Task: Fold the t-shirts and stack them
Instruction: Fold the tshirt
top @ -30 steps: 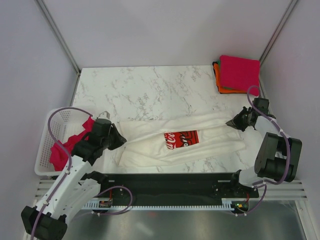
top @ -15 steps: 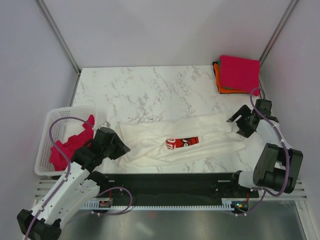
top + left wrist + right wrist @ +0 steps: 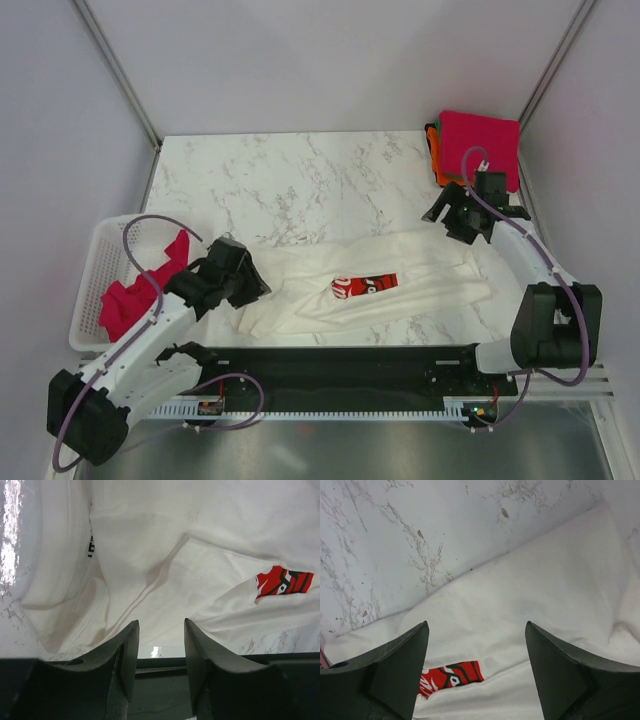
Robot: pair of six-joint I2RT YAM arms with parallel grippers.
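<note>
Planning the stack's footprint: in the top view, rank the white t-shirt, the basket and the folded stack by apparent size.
1. white t-shirt
2. basket, close behind, partly hidden
3. folded stack

White tabletop, veined in grey like marble. At its left side, a white plastic lattice basket, rectangular, long side running front to back. Along the near edge, a black strip spanning most of the width. Just in front of that, a white slotted rail, then dull brushed metal. Behind and to both sides, plain pale lavender walls. In the rear corners, two slanting grey metal posts, one left, one right.
</note>
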